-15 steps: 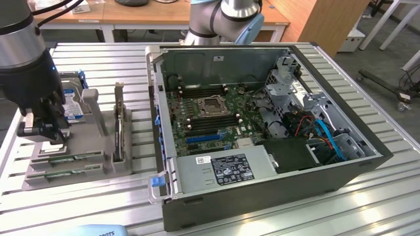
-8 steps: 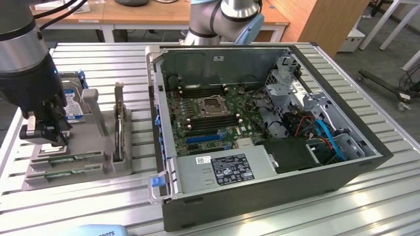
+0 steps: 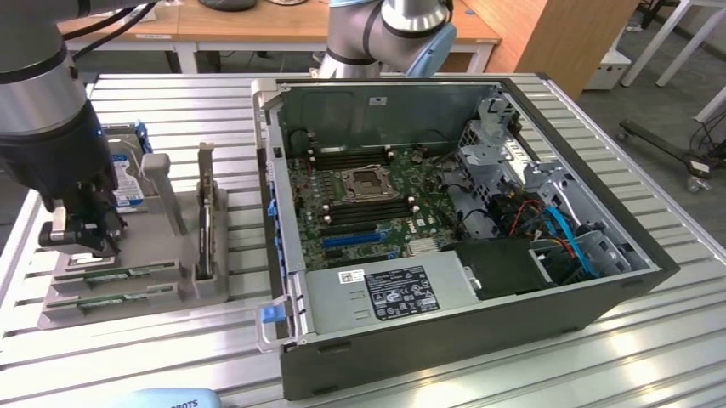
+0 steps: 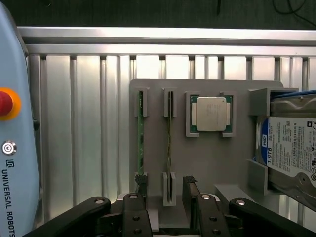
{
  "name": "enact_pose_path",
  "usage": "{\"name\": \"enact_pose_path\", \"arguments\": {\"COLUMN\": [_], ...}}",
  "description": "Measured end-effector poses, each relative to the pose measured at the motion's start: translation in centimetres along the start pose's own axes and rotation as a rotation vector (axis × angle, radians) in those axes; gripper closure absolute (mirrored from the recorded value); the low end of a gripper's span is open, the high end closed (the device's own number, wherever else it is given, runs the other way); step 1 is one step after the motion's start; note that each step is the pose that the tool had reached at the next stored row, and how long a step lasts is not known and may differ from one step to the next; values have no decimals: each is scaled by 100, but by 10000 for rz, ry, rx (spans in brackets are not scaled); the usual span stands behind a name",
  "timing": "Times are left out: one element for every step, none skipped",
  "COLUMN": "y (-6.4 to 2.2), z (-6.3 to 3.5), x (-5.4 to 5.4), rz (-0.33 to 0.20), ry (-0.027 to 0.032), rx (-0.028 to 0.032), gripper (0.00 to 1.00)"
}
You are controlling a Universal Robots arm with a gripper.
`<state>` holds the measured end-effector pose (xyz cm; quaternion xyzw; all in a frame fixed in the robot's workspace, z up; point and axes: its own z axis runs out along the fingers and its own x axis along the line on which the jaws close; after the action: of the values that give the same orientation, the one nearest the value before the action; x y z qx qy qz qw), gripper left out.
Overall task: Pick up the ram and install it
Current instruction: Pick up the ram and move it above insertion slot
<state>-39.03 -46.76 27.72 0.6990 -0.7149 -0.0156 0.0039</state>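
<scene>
Gripper [image 4: 165, 205] hangs part open and empty, fingers either side of the ram [image 4: 169, 133], which stands on edge in a slot of the grey holder [image 4: 207, 168]. I judge it light, stiff and brittle; best pinched gently across its flat faces, mid-length.

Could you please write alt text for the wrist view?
The open gripper hangs above a grey fixture tray, holding nothing. The tray carries a green RAM stick, a second RAM stick beside it, a silver processor and a hard drive.
</scene>
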Motion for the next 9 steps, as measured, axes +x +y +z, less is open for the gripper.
{"name": "enact_pose_path", "arguments": {"y": [0,-1,-1,-2,-2,-2,-2,-3,-3], "z": [11,22,33,44,55,65,74,83,91], "x": [0,0,1,1,1,1,1,2,2], "rz": [0,0,0,0,0,0,0,0,0], "ry": [0,-1,0,0,-1,-1,0,0,0], "rx": [0,1,1,0,1,1,0,0,0], "gripper": [59,59,59,59,59,59,59,59,59]}}
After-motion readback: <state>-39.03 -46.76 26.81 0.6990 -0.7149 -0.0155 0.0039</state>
